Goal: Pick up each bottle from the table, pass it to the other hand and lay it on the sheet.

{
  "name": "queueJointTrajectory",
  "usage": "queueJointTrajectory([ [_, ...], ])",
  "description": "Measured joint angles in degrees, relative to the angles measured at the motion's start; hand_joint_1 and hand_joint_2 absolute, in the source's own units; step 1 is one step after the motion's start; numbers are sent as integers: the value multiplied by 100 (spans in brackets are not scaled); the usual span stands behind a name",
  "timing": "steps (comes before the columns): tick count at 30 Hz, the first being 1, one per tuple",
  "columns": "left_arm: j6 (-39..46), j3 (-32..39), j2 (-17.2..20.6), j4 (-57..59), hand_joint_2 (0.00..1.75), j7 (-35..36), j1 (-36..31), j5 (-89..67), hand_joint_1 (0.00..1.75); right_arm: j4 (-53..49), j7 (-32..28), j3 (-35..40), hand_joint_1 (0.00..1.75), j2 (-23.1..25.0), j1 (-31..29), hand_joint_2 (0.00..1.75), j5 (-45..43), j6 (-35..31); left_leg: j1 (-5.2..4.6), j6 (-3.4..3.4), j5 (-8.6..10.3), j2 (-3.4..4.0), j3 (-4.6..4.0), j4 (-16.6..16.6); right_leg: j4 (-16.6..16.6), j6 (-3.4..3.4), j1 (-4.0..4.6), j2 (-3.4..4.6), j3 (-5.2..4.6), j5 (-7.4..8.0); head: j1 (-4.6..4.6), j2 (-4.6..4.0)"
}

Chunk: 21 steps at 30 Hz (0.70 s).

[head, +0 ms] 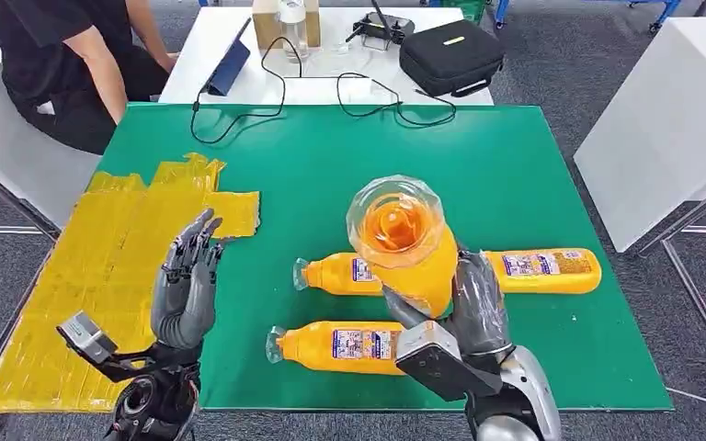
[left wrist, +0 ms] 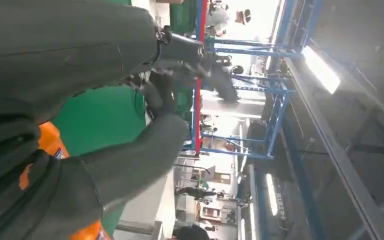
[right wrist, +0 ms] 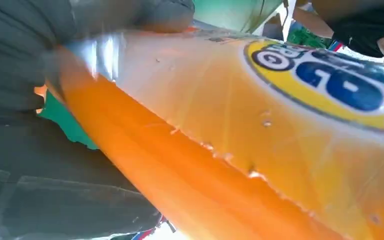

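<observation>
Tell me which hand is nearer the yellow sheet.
Left. The left hand is raised with fingers apart over the sheet's inner edge; the right hand is off to the other side, above the green mat, gripping a lifted orange bottle.

Two silver arms here, each ending in a dark grey hand: left hand with glossy, segmented metallic fingers, right hand in a wrinkled grey cover. A boxy grey camera block sits at each wrist, black joints and cabling below. Up close, a grey ribbed cover and thick grey thumb.
</observation>
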Motion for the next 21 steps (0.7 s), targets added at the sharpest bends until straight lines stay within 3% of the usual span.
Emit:
queueJointTrajectory([
  [21,-13,109,-13,-2,175,-48,0,28,175,0,-151,-76,157,-33,2,175,-118,-44,0,0,0,0,0,0,0,0,0,0,0,0,2,0],
])
